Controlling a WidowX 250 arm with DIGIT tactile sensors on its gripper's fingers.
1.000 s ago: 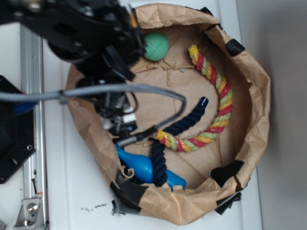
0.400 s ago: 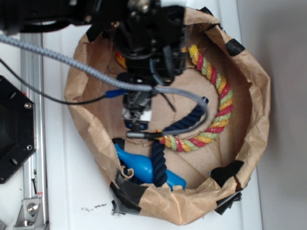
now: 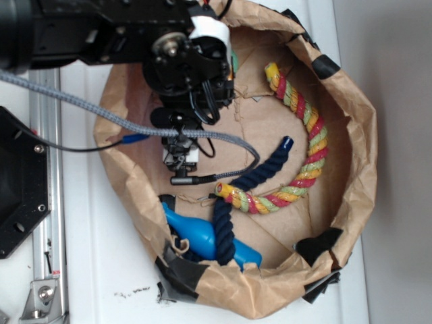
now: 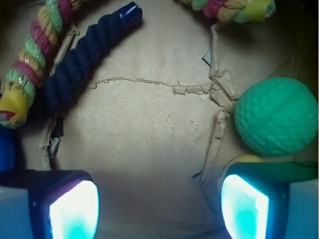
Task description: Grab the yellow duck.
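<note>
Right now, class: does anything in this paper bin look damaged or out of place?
Yes. The brown paper lining is torn: a ragged crack crosses the floor, with curled shreds beside the green ball. The bin's crumpled rim is patched with black tape.

No readable text, labels or numbers anywhere.

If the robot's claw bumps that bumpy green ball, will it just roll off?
Probably yes. The dimpled green ball is round and sits free on the flat brown paper floor, so a nudge would likely roll it. Its matte, foam-like surface suggests it is light, and grippy rather than slippery.
</note>
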